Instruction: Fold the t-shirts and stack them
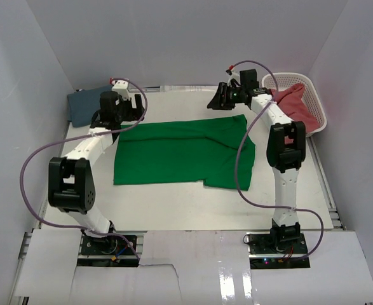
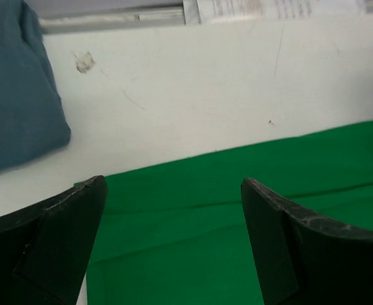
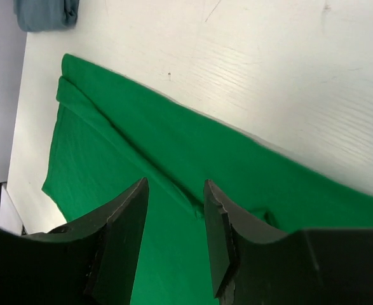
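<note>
- The green t-shirt (image 1: pixel 180 152) lay spread on the table (image 1: pixel 173 210), directly below both hands. A lengthwise fold edge ran across it. It was judged only partly folded, and too broad to stack as it lay.
- The left hand (image 2: pixel 173 190) was released, its fingers spread wide with nothing between them. It hovered over the far left edge of the green cloth.
- The right hand (image 3: pixel 176 190) hovered over the far right edge. Its fingers stood apart, only flat cloth showed through the gap, and it grasped nothing.
- The slate-blue t-shirt (image 1: pixel 84 105) lay as a compact folded bundle beyond and to the left of the left hand, apart from the green one. This garment was judged finished and the likely base of the stack.
- The red t-shirt (image 1: pixel 294 101) lay crumpled in the white lattice basket (image 1: pixel 313 86), just to the right of the right hand, and was not yet folded.
- Judged remaining: further folds of the green shirt, its placement on the blue one, then the whole sequence for the red one.
</note>
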Tool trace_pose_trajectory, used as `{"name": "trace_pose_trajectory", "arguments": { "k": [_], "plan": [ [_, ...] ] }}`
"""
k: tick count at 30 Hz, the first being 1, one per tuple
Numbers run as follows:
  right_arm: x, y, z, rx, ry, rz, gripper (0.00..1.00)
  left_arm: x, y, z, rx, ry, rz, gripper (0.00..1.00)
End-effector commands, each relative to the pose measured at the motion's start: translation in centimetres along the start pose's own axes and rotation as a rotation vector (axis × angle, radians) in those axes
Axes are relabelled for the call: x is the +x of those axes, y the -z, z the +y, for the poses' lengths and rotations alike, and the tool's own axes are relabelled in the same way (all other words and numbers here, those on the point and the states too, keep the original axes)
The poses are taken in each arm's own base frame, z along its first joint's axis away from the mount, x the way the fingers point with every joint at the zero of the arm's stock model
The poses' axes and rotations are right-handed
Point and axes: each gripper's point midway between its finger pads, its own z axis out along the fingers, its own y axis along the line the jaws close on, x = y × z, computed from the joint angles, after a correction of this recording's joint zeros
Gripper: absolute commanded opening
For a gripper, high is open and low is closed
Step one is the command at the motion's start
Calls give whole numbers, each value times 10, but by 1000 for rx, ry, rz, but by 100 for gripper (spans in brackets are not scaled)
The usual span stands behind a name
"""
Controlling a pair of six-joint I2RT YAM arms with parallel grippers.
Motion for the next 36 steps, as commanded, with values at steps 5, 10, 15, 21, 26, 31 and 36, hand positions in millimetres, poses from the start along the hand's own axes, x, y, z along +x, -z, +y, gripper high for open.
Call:
{"name": "trace_pose_trajectory", "arguments": {
  "k": [5,10,15,21,26,31,36],
  "plan": [
    [29,-39,20,-81,-15,102,46,4,-28,-23,128,57,135,98],
    [57,-64,34,-159,-47,155,46,18,-38,-36,182,45,174,98],
    [70,-89,57,-235,-56,173,42,34,-51,-65,267,25,233,98],
    [77,-109,68,-302,-84,189,16,48,-58,-107,371,-30,297,96],
    [89,-118,70,-326,-116,210,8,64,-60,-128,404,-53,335,96],
    [94,-126,66,-333,-129,213,8,78,-66,-131,399,-98,360,95],
    [97,-136,57,-326,-140,215,8,88,-71,-123,351,-115,384,94]
  ]
}}
